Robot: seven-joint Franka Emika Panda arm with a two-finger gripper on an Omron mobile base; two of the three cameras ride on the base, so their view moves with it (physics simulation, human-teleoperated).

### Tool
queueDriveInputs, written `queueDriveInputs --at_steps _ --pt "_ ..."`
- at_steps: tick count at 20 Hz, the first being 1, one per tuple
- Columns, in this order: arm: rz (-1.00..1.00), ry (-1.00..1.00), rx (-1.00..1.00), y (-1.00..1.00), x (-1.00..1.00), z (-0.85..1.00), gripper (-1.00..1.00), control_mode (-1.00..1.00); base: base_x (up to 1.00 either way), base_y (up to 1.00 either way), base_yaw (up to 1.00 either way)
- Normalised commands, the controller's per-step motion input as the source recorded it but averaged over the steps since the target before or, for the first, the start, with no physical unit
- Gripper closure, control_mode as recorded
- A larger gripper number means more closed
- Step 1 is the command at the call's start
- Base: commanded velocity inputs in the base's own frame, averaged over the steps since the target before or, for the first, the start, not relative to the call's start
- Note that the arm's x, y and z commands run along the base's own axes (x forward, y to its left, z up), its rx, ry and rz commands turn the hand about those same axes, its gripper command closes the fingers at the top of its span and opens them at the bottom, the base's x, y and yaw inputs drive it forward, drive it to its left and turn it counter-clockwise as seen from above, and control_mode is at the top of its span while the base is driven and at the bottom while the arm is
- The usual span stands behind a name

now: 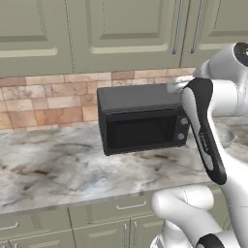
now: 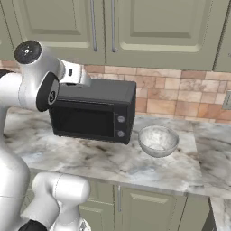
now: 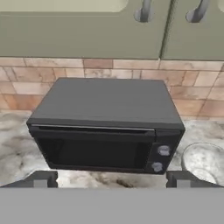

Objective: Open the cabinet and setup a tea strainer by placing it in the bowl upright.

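Hovering with fingers spread wide and nothing between them, gripper (image 3: 112, 179) facing a dark toaster oven (image 3: 107, 124) from the front, seen from the hand view with one dark fingertip (image 3: 41, 178) low at each side. Sitting squarely ahead on the marble table (image 2: 90, 158), oven with glass door shut and two round knobs (image 3: 163, 151) stacked on its right panel. Resting just beside the oven's right side, apart from it, grey-white speckled bowl (image 2: 158, 140), upright on the table, nothing visible inside. Running behind both, a brick-pattern backsplash (image 2: 180, 94) in tan and rust tones. Hanging above that, olive-green cabinet (image 2: 149, 31) with raised-panel doors, both shut, a pair of long silver bar handles (image 2: 93, 25) meeting side by side over the oven. Rising from the lower left in the right base view, white arm (image 2: 34, 81) bent over the oven's left end. Lining the front below the table, low base cabinets (image 1: 116, 218) with short handles, likewise closed.
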Motion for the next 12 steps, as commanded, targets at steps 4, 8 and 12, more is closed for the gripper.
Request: queueDriveInputs --at_steps 4,8,12 --pt "-0.13 -0.24 0.00 -0.11 -0.01 1.00 -1.00 -1.00 0.00 0.00 0.00" --pt "-0.19 -0.08 0.04 0.00 0.00 1.00 -1.00 -1.00 0.00 0.00 0.00" --pt "-0.18 0.00 0.16 -0.17 0.00 0.79 -1.00 -1.00 0.00 0.00 0.00"
